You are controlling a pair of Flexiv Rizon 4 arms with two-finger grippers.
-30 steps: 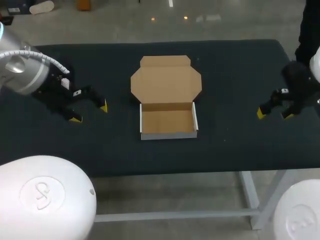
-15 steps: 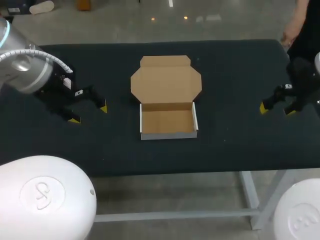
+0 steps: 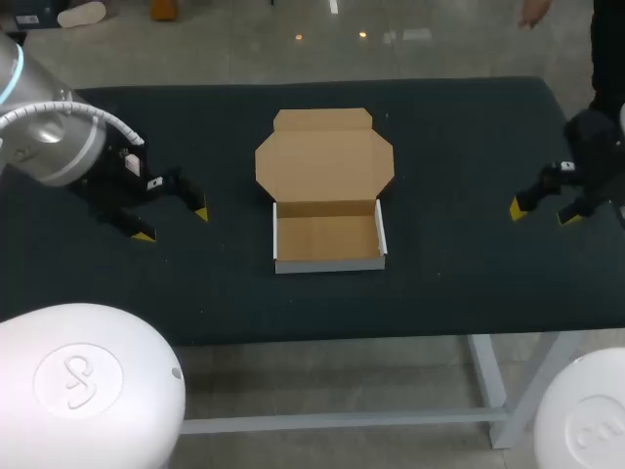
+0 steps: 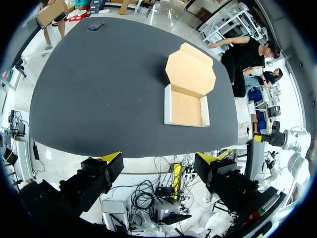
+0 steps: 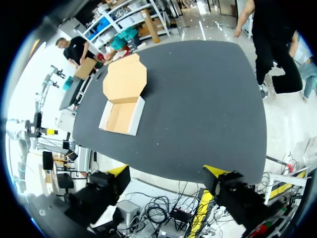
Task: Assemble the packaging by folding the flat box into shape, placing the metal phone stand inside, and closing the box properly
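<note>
The cardboard box [image 3: 327,239] sits in the middle of the black table, folded into a shallow tray with white outer walls. Its brown lid [image 3: 324,161] lies flat and open behind it. Nothing is inside the tray. I cannot tell from the views where the metal phone stand is. My left gripper [image 3: 173,224] hovers open to the left of the box, well apart from it. My right gripper [image 3: 542,213] stands open near the table's right edge. In the left wrist view the box [image 4: 187,110] lies far ahead of the open gripper [image 4: 158,158]. In the right wrist view the box [image 5: 120,116] also lies far ahead of the open gripper [image 5: 167,172].
The table [image 3: 469,283] is bare black cloth around the box. A small dark object [image 4: 95,25] lies near one far corner in the left wrist view; what it is I cannot tell.
My right gripper has drifted a little to the right, away from the box. My left arm has hardly moved. The box has not moved.
</note>
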